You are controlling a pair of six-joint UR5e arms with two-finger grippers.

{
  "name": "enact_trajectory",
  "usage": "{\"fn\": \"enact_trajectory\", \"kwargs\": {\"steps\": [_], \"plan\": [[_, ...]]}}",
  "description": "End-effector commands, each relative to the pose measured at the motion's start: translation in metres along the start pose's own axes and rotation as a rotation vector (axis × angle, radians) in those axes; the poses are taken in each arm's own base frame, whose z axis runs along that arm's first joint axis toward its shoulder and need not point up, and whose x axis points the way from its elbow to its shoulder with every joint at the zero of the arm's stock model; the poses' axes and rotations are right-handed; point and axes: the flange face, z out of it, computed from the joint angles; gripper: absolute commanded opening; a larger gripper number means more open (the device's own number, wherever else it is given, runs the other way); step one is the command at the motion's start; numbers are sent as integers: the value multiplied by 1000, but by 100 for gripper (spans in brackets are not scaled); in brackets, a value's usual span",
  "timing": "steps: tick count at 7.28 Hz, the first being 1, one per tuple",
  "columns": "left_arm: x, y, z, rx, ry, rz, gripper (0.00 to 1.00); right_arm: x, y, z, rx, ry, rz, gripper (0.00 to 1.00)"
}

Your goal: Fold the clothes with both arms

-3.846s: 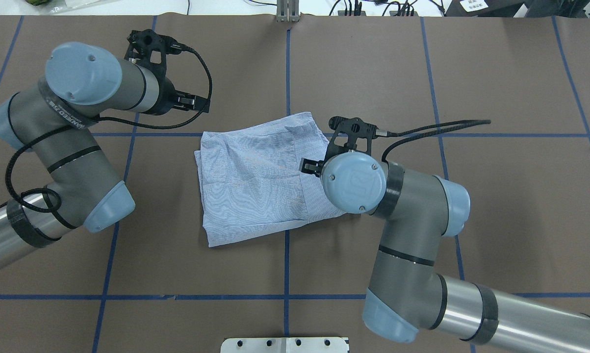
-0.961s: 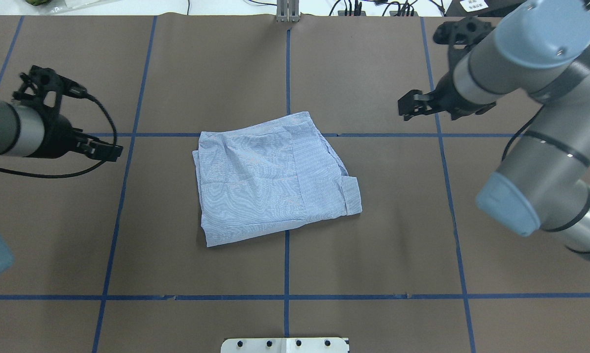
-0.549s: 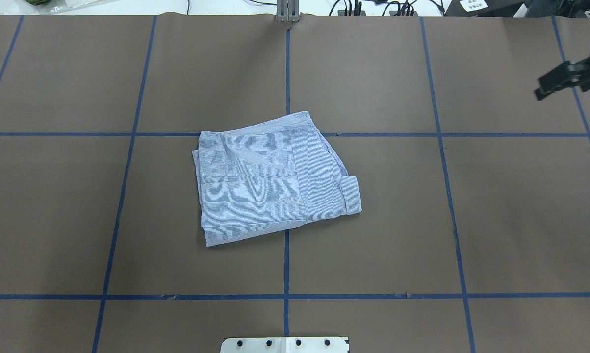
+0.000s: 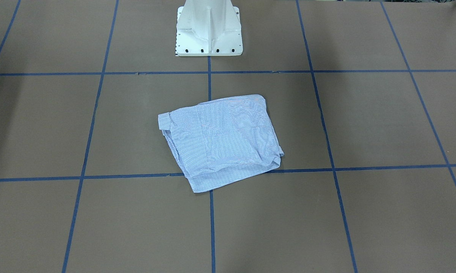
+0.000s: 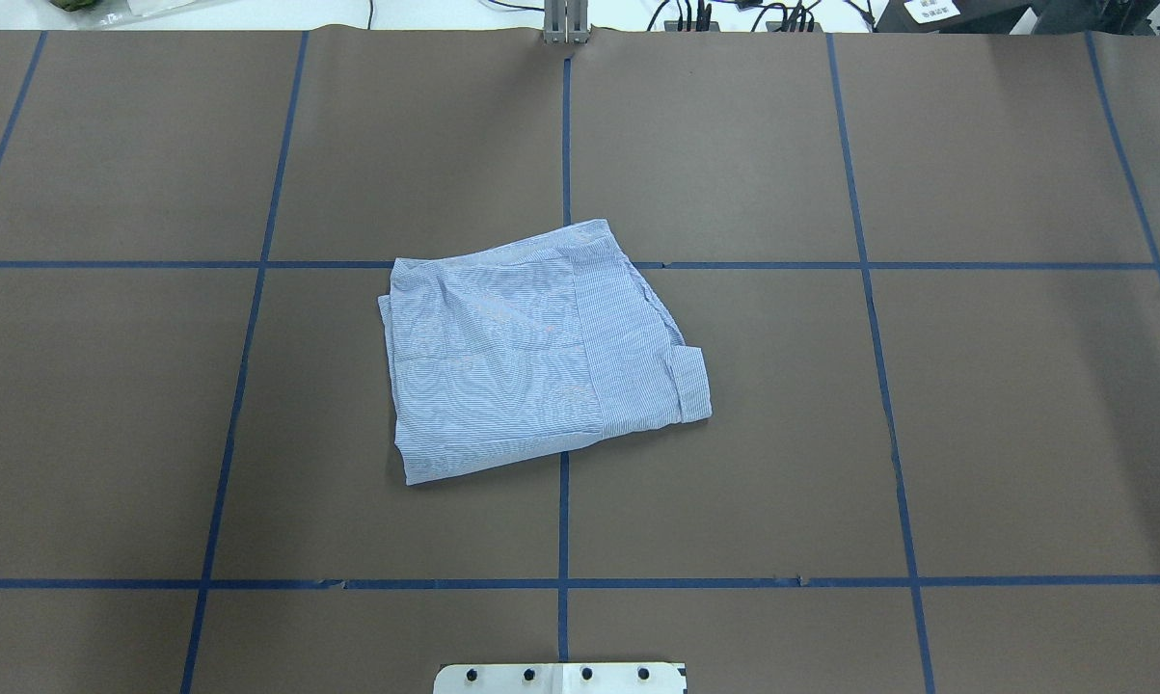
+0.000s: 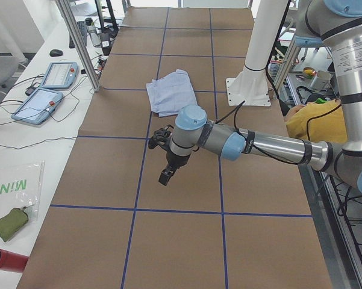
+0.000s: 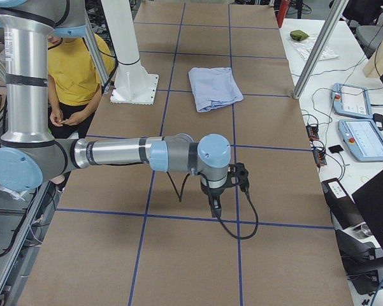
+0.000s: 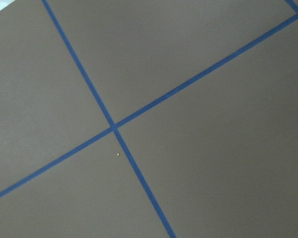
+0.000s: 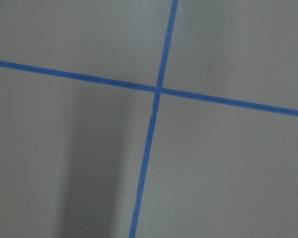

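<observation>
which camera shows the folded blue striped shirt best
Overhead exterior: the folded light blue striped shirt lies central, large and unobstructed. Front-facing also shows it whole; side views show it small and distant; wrist views miss it.

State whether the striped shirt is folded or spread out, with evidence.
Folded: the shirt forms a compact bundle of overlapping layers lying flat on the table.

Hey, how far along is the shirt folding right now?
Done: the shirt lies folded into a compact, slightly skewed bundle on the table. In hand: nothing; the left gripper and right gripper hang over the table at opposite ends, far from it. Left: apparently nothing, perhaps only squaring its edges.
</observation>
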Motion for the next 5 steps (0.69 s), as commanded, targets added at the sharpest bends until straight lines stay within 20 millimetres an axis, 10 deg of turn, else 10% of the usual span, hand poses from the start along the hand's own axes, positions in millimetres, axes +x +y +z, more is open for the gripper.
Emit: {"fn": "enact_trajectory", "kwargs": {"steps": [1, 5], "plan": [[-26, 27, 19, -139, 67, -174, 100, 20, 37, 17, -30, -12, 54, 100], [-27, 32, 21, -214, 126, -275, 100, 23, 46, 20, -38, -12, 74, 100]]}}
